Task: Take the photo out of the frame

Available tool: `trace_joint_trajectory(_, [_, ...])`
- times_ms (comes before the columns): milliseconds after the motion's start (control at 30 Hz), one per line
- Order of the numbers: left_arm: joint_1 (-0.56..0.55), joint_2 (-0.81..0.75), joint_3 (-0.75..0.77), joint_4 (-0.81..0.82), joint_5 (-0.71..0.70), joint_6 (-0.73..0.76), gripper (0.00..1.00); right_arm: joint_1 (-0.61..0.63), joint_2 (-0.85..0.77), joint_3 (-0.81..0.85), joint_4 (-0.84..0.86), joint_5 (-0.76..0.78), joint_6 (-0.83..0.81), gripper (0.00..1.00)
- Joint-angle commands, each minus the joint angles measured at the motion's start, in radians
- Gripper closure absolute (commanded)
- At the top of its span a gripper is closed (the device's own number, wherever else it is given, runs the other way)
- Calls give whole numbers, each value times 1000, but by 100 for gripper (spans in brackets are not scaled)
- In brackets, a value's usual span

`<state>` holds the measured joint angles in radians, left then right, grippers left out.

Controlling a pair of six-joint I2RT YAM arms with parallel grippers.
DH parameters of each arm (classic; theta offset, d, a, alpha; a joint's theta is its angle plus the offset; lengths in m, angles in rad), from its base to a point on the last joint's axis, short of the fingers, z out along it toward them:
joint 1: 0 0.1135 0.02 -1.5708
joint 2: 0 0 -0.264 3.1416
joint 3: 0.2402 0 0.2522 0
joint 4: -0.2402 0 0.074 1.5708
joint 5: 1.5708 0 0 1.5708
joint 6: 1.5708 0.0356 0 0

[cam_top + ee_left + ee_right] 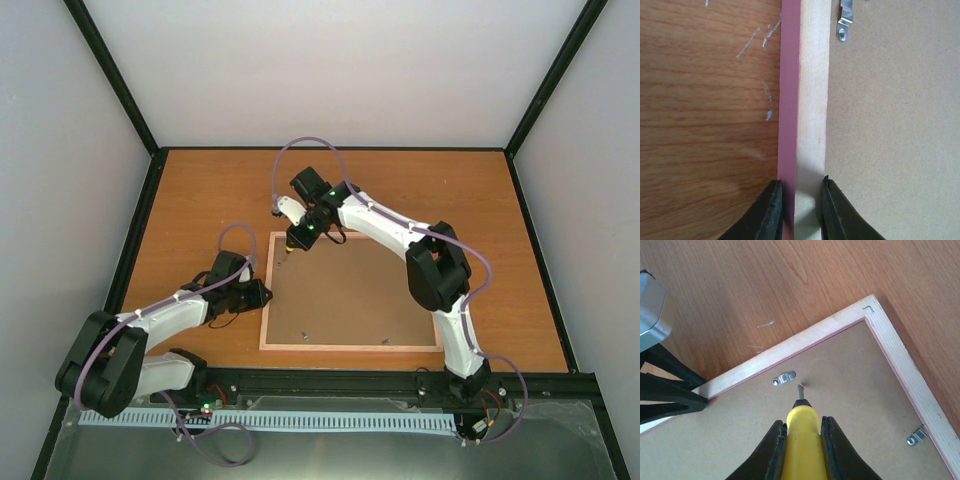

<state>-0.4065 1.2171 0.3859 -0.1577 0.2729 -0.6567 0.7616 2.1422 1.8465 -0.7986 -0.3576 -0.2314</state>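
The pink frame (350, 347) lies face down on the table, its pale wood back up, with the brown backing board (350, 295) set in it. The photo is hidden under the board. My left gripper (262, 293) is shut on the frame's left rail (810, 100), one finger on each side of it, as the left wrist view (800, 200) shows. My right gripper (300, 238) is shut on a yellow-handled screwdriver (801, 450). In the right wrist view (803, 424) the blade tip stands just beside a metal clip (784, 378) near the frame's far-left corner.
More metal clips sit along the board's edges (917, 436) (844, 22) (386, 341). The left gripper's black fingers (670, 395) show at the left of the right wrist view. The wooden table (200, 190) is walled in by white panels.
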Motion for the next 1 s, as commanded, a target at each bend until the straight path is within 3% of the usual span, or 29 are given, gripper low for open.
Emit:
trace_joint_trajectory(0, [-4,-2,0,-28,16,-40,99,1,-86,-30,-12,-8,-10,97])
trace_joint_trajectory(100, [-5,-14,12,-49,14,-38,97,0,-139,-44,-30,-14,-35,97])
trace_joint_trajectory(200, [-5,-36,58,-97,-8,-27,80,-5,-195,-70,-77,-31,-87,97])
trace_joint_trajectory(300, [-5,-60,134,-145,-27,-11,54,-16,-287,-172,-75,-30,-119,97])
trace_joint_trajectory(433, [-4,-75,229,-166,-7,43,38,-46,-433,-302,-86,-79,-132,97])
trace_joint_trajectory(600, [-4,6,378,-154,-66,139,30,-47,-615,-451,-138,-84,-273,97])
trace_joint_trajectory(800, [-3,283,626,-120,-23,240,27,-45,-817,-615,-266,-205,-503,95])
trace_joint_trajectory(967, [-3,466,773,-107,5,267,26,-23,-895,-725,-305,-137,-539,95])
